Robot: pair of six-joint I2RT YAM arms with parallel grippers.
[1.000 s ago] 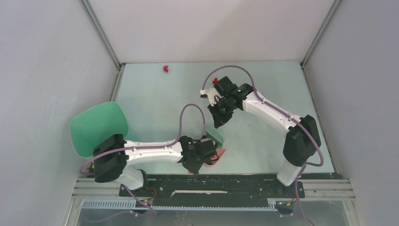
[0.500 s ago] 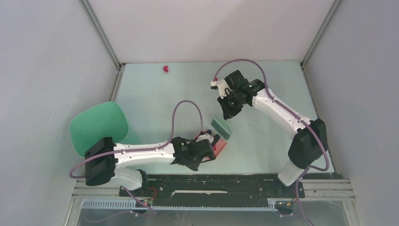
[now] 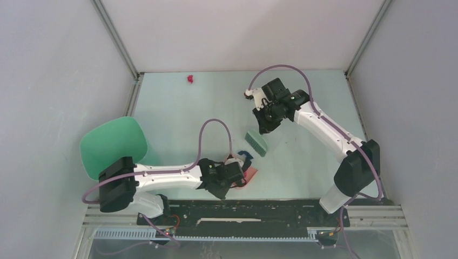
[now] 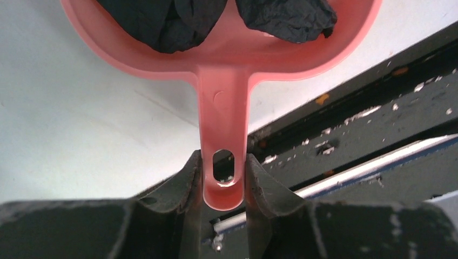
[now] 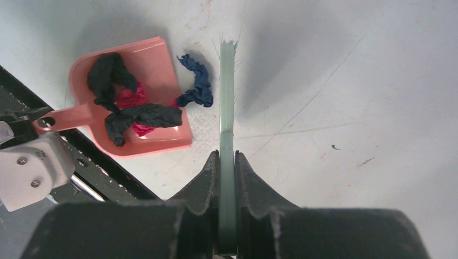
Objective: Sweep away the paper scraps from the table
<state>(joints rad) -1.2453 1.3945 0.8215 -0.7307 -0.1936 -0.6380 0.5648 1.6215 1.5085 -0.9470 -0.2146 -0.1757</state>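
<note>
My left gripper (image 4: 224, 172) is shut on the handle of the pink dustpan (image 4: 232, 59), which lies on the table (image 3: 183, 118) near its front edge. Black and red paper scraps (image 5: 129, 110) lie in the pan. A dark blue scrap (image 5: 197, 83) lies on the table just at the pan's mouth, between it and the brush. My right gripper (image 5: 227, 162) is shut on the green brush (image 5: 227, 97), held a little beyond the pan (image 3: 249, 174). One magenta scrap (image 3: 190, 79) sits alone at the table's far edge.
A darker green round bin (image 3: 113, 145) stands off the table's left edge. The black base rail (image 3: 259, 210) runs along the near edge right behind the dustpan. Grey walls close in the far side and both flanks.
The right arm has drawn the brush back from the dustpan toward the far right. The left gripper and pan have shifted slightly, and the blue scrap now shows at the pan's mouth.
</note>
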